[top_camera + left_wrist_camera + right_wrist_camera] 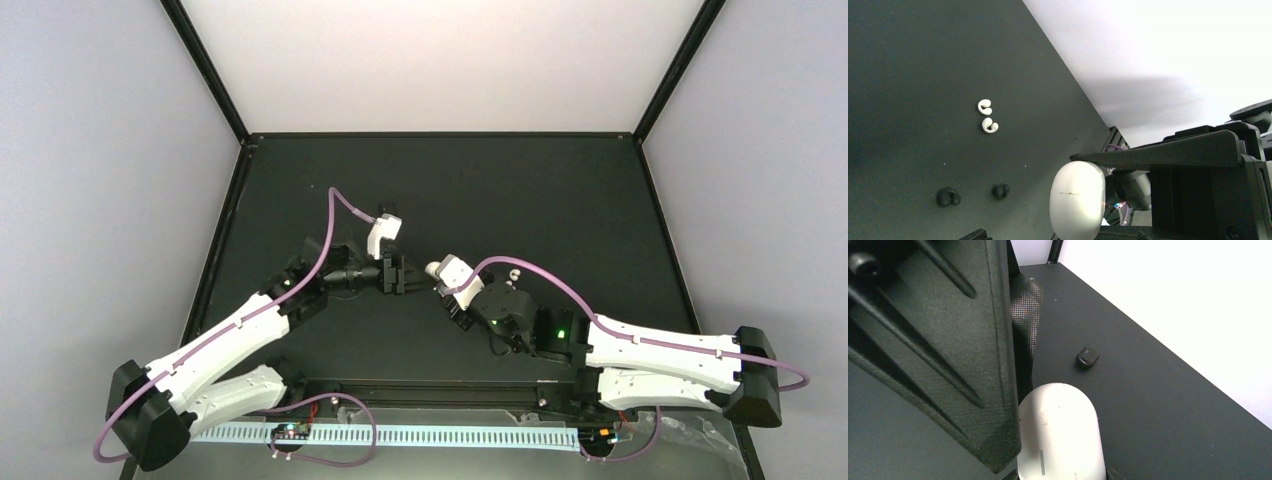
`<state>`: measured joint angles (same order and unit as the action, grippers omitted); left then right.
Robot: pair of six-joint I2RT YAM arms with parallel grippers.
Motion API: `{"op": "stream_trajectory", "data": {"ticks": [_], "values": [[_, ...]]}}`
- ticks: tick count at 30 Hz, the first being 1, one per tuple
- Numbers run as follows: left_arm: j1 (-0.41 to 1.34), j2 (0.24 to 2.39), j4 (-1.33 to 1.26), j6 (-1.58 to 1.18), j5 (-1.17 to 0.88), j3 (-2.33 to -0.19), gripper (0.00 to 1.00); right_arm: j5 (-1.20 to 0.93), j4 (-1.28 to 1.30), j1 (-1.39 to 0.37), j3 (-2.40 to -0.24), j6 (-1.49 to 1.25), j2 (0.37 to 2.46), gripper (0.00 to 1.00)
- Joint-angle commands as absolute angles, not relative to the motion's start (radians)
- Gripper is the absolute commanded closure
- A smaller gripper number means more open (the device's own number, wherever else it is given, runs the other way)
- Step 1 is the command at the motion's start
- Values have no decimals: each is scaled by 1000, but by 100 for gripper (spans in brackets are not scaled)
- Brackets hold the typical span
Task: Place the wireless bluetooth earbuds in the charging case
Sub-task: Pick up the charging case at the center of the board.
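The matte black counter [440,180] is spanned by the white-and-black left arm [230,335] and right arm [660,350], whose ends are brought nearly together above its middle. With the two so close, a knock between them is judged the main hazard. Any sideways push from the left pincer [408,277] could twist the glossy, pebble-shaped white charging case [1060,435] out of the hold in which it is raised above the counter. Its smooth, rounded shell offers little purchase. Its lid seam is seen shut, so the force needed to part it is likely to be what dislodges it. A small black oval case [1088,357] is seen lying on the counter, well apart.

The wireless bluetooth earbuds [990,125] are laid loose on the counter, none of them in a case. Two white hooked earbuds [984,106] are set just beside each other, and two black earbuds [948,197] lie near each other. Being tiny and curved, they may be flicked away or pinched askew if approached carelessly.

The right pincer [443,292] is clenched on the white charging case, only partly closed, with one flat black finger pressed along its side. How far the left pincer is parted cannot be told, and nothing is seen held in it.
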<state>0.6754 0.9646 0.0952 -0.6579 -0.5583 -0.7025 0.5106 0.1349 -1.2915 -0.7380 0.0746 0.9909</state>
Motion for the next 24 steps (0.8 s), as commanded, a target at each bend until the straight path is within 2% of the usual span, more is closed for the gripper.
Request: {"op": "stream_trajectory", "data": {"ticks": [1, 6, 12, 24], "values": [[688, 980, 33, -686, -595, -740, 24, 539, 91, -1302, -729, 90, 969, 61], [697, 997, 11, -689, -602, -743, 36, 534, 83, -1308, -730, 89, 974, 61], [705, 1014, -6, -695, -601, -741, 45, 529, 67, -1311, -732, 91, 984, 61], [724, 1031, -60, -731, -621, -723, 55, 521, 32, -1310, -730, 98, 998, 61]]}}
